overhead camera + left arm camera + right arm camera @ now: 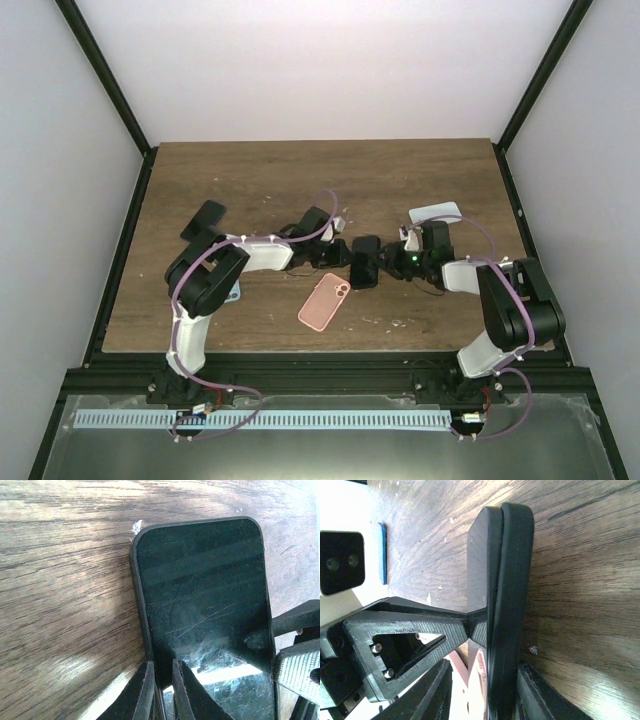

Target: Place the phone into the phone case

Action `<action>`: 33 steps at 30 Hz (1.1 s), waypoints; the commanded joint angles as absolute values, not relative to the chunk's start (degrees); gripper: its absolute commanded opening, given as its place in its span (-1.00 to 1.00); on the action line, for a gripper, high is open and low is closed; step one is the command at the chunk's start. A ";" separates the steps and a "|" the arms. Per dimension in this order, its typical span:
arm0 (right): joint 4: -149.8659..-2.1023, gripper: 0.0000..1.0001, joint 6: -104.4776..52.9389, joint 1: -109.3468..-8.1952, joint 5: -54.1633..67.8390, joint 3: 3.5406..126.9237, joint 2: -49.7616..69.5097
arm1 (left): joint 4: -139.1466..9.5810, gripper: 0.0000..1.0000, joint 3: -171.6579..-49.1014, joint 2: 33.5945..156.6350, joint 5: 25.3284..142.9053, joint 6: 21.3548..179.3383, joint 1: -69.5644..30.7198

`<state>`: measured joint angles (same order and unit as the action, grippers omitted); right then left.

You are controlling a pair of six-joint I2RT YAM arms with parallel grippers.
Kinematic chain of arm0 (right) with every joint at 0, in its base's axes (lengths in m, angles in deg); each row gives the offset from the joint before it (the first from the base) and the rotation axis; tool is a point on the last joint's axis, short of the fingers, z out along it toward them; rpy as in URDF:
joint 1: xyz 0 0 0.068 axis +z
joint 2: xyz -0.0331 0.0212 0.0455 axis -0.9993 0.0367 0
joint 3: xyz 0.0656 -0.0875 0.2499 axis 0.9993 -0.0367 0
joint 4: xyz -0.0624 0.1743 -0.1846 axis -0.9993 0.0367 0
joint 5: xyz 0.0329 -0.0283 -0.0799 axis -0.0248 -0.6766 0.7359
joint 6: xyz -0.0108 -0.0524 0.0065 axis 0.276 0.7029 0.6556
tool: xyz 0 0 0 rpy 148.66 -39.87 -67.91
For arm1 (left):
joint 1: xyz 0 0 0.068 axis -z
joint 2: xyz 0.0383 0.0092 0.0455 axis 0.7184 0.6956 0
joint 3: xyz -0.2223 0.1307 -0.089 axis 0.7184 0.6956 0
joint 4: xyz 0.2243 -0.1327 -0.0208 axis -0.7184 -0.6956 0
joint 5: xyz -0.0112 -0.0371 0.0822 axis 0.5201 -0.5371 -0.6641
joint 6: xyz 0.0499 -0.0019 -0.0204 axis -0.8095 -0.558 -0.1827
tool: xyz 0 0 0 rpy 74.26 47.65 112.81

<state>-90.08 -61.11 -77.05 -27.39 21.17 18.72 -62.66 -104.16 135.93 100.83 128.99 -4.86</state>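
The wooden table [250,180] is carrying the work at its middle, where the two arms are meeting. Between them the black phone [205,595] is tilted, lifted off the wood, with the black case [516,555] lying against its back. A pink case [324,301] is lying flat just in front of them, untouched.

The step in hand looks like seating the phone. In the right wrist view the far end of the phone is gaping away from the case in a thin wedge, while the near end is sitting closer in.

The left gripper [161,680] is pinching the phone's edge, its jaws pressed almost together. The right gripper [487,680] is straddling the near end of phone and case with jaws partly spread. One finger is standing clear of the phone's face, and whether the other is touching the case is hard to tell.

The next move is probably calling for a squeeze across the gaping end while the left grip is keeping the pair steady.
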 commanded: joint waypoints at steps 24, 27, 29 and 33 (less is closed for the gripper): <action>-90.76 -0.97 -62.27 -76.21 -37.38 22.85 3.34 | -63.31 0.08 -98.64 110.12 112.44 132.28 -12.42; -94.26 -0.97 -65.91 -76.21 -41.74 23.04 -0.74 | -65.92 0.37 -97.08 103.77 113.02 130.92 -13.49; -96.91 -0.96 -68.19 -76.23 -44.54 23.62 -3.37 | -66.00 0.60 -95.36 99.45 113.14 131.26 -13.90; -103.41 -0.93 -74.45 -76.06 -49.09 24.57 -7.40 | -62.01 0.76 -91.57 92.76 115.04 134.24 -14.13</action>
